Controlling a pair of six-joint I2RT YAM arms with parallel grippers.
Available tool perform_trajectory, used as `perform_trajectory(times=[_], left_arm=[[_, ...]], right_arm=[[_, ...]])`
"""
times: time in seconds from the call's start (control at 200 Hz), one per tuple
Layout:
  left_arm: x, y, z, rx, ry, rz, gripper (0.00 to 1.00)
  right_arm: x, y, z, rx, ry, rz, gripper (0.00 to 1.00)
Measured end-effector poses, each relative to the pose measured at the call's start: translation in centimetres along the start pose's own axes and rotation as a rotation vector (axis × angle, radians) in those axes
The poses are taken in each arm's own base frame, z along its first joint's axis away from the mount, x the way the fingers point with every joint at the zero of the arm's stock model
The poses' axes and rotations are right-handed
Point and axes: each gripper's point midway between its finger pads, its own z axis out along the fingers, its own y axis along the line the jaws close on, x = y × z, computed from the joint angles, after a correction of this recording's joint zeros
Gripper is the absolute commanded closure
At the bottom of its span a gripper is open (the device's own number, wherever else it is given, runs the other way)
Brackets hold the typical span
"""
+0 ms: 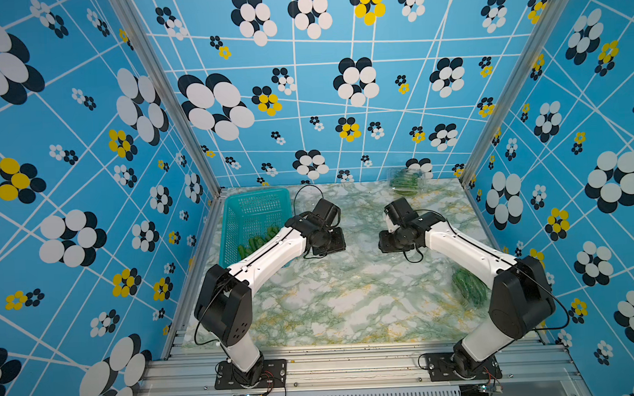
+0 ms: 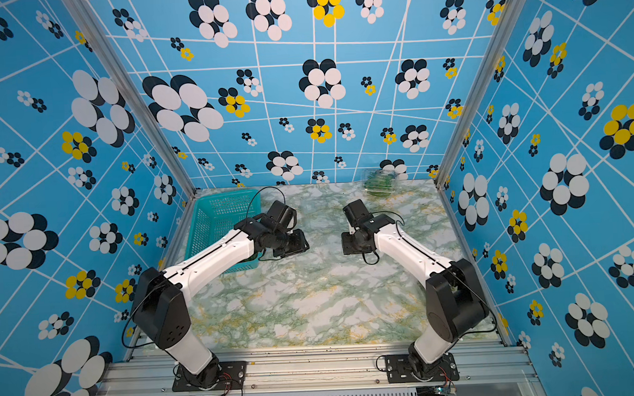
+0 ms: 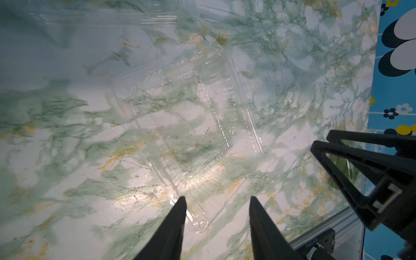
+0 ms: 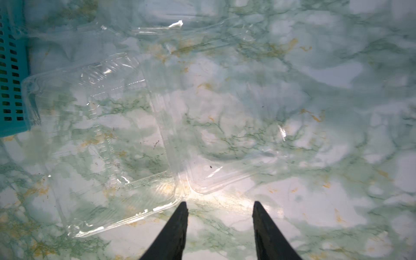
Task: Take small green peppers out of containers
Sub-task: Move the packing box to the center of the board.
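Note:
An empty clear container (image 3: 186,126) lies opened flat on the marble table. My left gripper (image 3: 218,202) hovers open over one of its corners, touching nothing. My right gripper (image 4: 219,206) is also open, just off the edge of the same container (image 4: 112,146), with only bare table between its fingers. Small green peppers (image 1: 258,242) lie loose in the teal basket (image 1: 252,212). A closed container of peppers (image 1: 405,182) sits at the back right in both top views (image 2: 379,181). Another full container (image 1: 470,286) lies at the right edge, beside my right arm.
The teal basket (image 2: 213,218) stands at the back left, partly under my left arm, and its wall (image 4: 11,67) shows in the right wrist view. Patterned blue walls close three sides. An aluminium rail (image 1: 351,355) runs along the front.

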Motion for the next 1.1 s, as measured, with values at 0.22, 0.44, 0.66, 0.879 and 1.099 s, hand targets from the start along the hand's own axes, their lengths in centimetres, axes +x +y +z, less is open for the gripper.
perform_trajectory(times=[0.22,0.44,0.66,0.879,1.099], left_arm=[[-0.6,-4.8,0.8,0.059,-0.007,0.065,0.52],[0.8,-10.8,3.9,0.131,0.043,0.147,0.52],[2.5,-15.2,7.4,0.183,0.115,0.207,0.49],[4.7,-19.6,9.2,0.263,0.164,0.272,0.49],[7.8,-20.5,11.6,0.283,0.241,0.302,0.49]], right_arm=[[-0.1,-3.0,-3.0,0.048,-0.077,0.06,0.49],[3.6,-11.9,-4.5,0.223,-0.081,0.317,0.47],[8.3,-18.8,-8.3,0.384,-0.143,0.582,0.47],[13.3,-22.1,-10.5,0.487,-0.169,0.78,0.46],[14.8,-22.9,-11.5,0.53,-0.185,0.912,0.4]])
